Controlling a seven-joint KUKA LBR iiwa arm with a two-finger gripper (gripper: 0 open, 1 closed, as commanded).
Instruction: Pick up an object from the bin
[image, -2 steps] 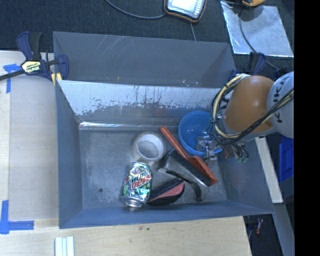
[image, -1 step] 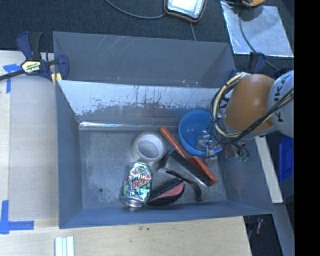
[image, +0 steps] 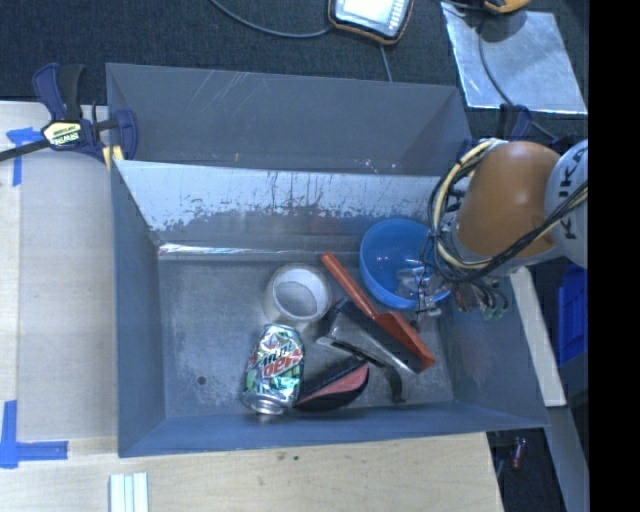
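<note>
Your gripper (image: 425, 290) sits at the right of the frame, at the edge of the blue bowl (image: 385, 260) — you can't tell if it's spread or pinched. A long red tool (image: 350, 287) lies beside.

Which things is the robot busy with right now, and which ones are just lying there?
In the job:
- gripper
- blue bowl, whose rim the gripper is at

Just lying about:
- green soda can
- white tape roll
- long red tool
- black-and-red thing

The end effector (image: 425, 292) hangs over the blue bowl (image: 385, 258), near a red tool (image: 352, 287).
</note>
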